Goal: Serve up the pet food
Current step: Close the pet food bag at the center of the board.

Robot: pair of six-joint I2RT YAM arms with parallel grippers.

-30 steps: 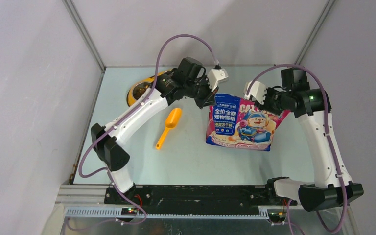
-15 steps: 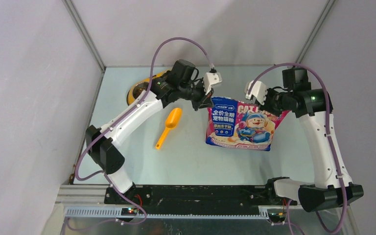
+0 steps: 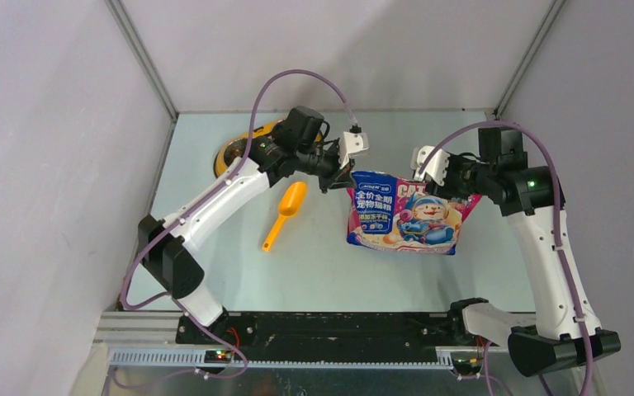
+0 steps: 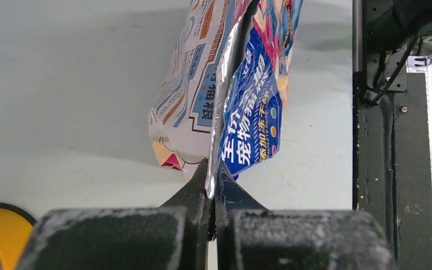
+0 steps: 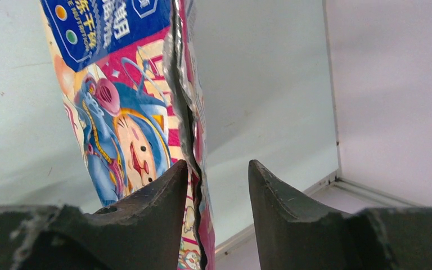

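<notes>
Overhead view looks down; wrist views closely share the pouch [image 4: 247, 118].

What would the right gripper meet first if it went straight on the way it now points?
The right gripper would likely meet the pouch first: its foil edge lies between the open jaws, close to one.

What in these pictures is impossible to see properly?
- Food inside the pouch: both wrist views show its top edge-on, so nothing inside shows.
- Yellow feeder: the left arm covers most of it in the top view; the frame corner cuts it off in the left wrist view.
- Left claw tips: hidden against the pouch's corner in the top view.
- Small print on the pouch: too small in the top view.
</notes>
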